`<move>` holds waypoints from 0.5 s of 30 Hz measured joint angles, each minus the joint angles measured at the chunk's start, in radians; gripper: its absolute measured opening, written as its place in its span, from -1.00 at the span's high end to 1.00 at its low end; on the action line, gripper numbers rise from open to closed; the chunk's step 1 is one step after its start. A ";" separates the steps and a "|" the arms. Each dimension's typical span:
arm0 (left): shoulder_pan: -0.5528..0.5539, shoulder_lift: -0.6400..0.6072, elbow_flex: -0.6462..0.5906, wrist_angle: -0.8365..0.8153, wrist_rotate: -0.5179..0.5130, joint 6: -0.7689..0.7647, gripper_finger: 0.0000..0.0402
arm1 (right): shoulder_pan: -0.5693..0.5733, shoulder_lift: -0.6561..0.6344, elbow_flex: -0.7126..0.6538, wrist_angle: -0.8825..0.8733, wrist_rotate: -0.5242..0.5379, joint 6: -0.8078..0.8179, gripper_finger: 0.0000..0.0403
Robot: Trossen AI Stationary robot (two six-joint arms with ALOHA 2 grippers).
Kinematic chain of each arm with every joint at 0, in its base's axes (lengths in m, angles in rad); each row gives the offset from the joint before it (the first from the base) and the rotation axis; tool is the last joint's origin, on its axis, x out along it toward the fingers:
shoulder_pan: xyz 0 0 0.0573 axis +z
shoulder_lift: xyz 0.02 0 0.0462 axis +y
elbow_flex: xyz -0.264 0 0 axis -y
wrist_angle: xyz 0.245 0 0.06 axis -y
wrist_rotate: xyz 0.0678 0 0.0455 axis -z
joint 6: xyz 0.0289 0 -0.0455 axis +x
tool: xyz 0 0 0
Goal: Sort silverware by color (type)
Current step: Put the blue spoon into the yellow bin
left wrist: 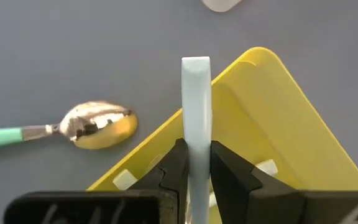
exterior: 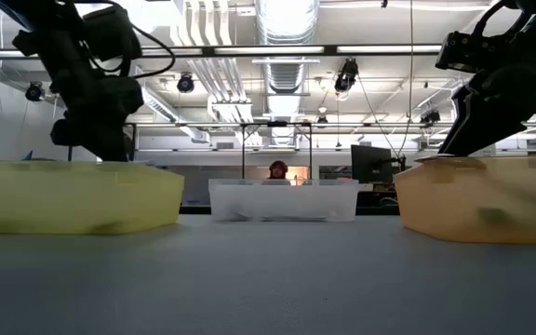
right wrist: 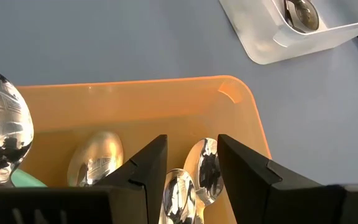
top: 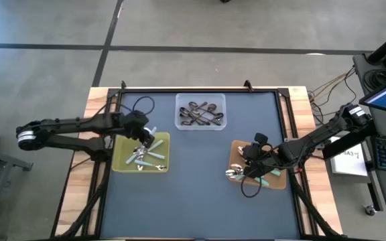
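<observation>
Left wrist view: left gripper [left wrist: 197, 171] clamps pale-blue handle [left wrist: 196, 106] above yellow tray [left wrist: 278, 118]; right gripper [right wrist: 191, 165] parted over orange tray [right wrist: 135, 99]

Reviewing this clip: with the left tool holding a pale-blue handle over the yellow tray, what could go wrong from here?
1. The left tool grips the pale-blue handle above the yellow tray rim; released here, it may tip out onto the table.
2. A teal-handled spoon lies outside the tray beside that rim and could be missed or knocked.
3. The right tool hangs open over crowded spoons in the orange tray and may pinch two together.
</observation>
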 joint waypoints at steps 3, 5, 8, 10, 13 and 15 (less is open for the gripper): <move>-0.001 -0.016 -0.010 -0.001 0.000 -0.022 0.77 | 0.000 0.000 0.000 0.000 0.000 0.000 0.34; -0.001 -0.027 -0.010 0.001 0.000 -0.013 0.76 | 0.000 0.000 0.000 0.000 0.000 0.000 0.34; -0.003 -0.031 -0.016 -0.024 0.047 0.050 0.71 | 0.000 0.000 0.000 0.000 0.000 0.000 0.34; -0.006 -0.031 -0.026 -0.031 0.093 0.086 0.66 | 0.000 0.000 0.000 0.000 0.000 0.000 0.34; -0.007 -0.035 -0.032 -0.017 0.113 0.136 0.58 | 0.000 0.000 0.000 0.000 0.000 0.000 0.34; -0.006 -0.043 -0.034 0.001 0.113 0.182 0.53 | 0.000 0.000 0.000 0.000 0.000 0.000 0.34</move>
